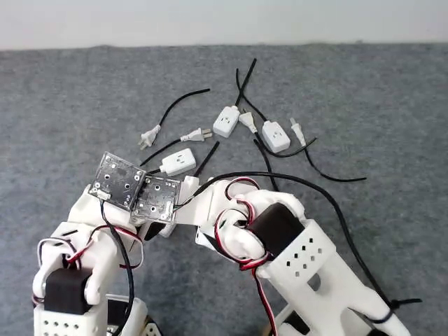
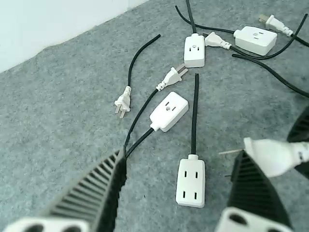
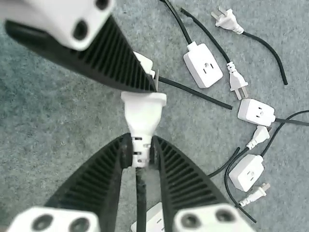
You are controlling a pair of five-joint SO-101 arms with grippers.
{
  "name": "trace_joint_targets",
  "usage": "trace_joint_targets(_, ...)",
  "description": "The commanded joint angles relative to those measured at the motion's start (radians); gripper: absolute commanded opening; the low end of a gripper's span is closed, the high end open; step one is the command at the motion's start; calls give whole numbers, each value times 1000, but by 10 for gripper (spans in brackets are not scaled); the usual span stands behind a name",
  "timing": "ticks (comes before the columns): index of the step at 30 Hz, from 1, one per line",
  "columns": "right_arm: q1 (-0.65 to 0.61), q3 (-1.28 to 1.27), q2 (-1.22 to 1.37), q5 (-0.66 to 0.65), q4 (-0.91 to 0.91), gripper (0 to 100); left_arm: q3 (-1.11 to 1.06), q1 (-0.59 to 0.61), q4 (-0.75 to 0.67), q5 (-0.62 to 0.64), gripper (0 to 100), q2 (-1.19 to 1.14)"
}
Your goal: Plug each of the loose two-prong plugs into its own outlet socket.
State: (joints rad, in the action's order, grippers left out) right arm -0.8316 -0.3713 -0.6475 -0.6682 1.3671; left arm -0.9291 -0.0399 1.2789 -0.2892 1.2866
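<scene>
My right gripper (image 3: 141, 145) is shut on a white two-prong plug (image 3: 143, 112), its black cord running back between the fingers. That plug (image 2: 273, 155) is just beside one finger of my open left gripper (image 2: 181, 162), prongs pointing sideways above the mat. Between the left fingers, a white outlet socket (image 2: 190, 181) lies flat on the mat. Three more sockets (image 1: 178, 162) (image 1: 226, 120) (image 1: 276, 136) lie farther back. Loose plugs (image 1: 149, 136) (image 1: 196, 134) (image 1: 246, 121) rest among them, and another plug (image 1: 297, 129) lies to the right.
Black cords (image 1: 329, 175) trail over the grey mat (image 1: 392, 105) around the sockets. Both arms (image 1: 280, 234) crowd the near middle, with the wrist camera boards (image 1: 119, 182) above the grippers. A pale wall edge (image 1: 224, 21) bounds the far side.
</scene>
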Motion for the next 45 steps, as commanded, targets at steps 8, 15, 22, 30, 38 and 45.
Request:
trace_joint_targets(8,-58,110,-39,23,-5,10,-12,29,-11,20,349,-2)
trace_joint_targets(15,-56,109,-33,23,-15,10,4,29,-32,140,349,0)
trace_joint_targets(22,-56,110,-28,23,-16,10,7,29,-46,166,349,0)
trace_joint_targets(30,-61,114,-41,25,-8,10,-28,83,-98,189,348,0)
trace_joint_targets(38,-59,115,-41,25,-12,10,-51,81,-107,189,348,0)
trace_joint_targets(45,-58,129,-35,25,-5,10,-54,91,-112,186,348,0)
